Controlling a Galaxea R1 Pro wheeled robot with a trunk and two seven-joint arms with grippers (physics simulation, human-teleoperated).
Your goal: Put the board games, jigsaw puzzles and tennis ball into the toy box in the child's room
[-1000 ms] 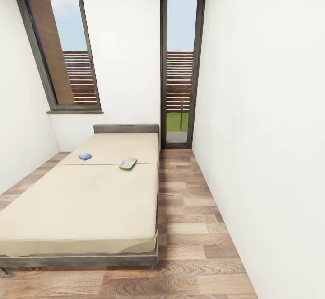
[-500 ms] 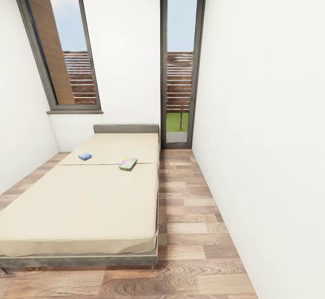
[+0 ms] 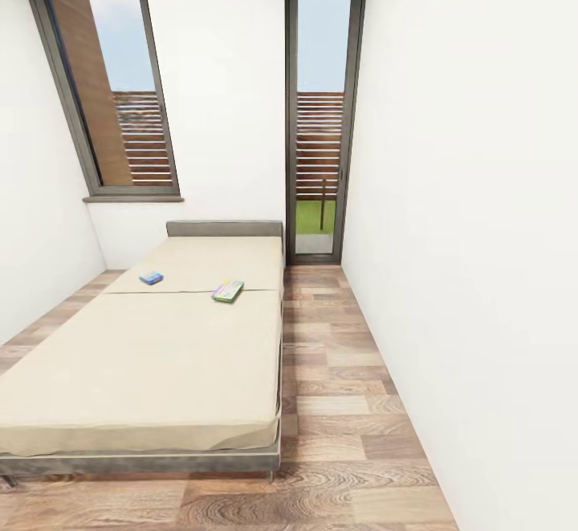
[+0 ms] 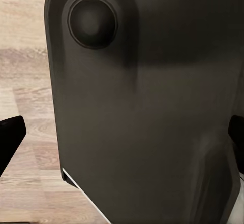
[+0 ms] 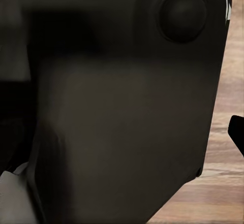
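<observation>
Your left gripper (image 4: 122, 148) shows as two dark fingertips at opposite edges of the left wrist view, one finger (image 4: 10, 137) on one side and the other at the far edge, spread wide apart with nothing between them but the robot's own dark body panel (image 4: 147, 112), which blocks most of that view. Your right gripper gives you less: a single dark fingertip (image 5: 237, 132) pokes in at one edge of the right wrist view, the other is out of sight, so you cannot tell how far it is spread. A dark panel (image 5: 122, 107) of the robot blocks most of that view too, with wood floor beyond it.

From the head view, the bed (image 3: 144, 362) lies ahead and to your left, its near left corner cut off by the frame edge. Two of the board games rest on the mattress toward the headboard (image 3: 225, 229): the small blue board game (image 3: 151, 277) to the left, and the green-edged multicolour board game (image 3: 228, 291) to its right, well apart from it. Their printing is too small to read. Wood floor (image 3: 345, 403) runs along the bed's right side to a tall glazed door (image 3: 319, 118), and a window (image 3: 104, 86) sits in the far wall above the bed
</observation>
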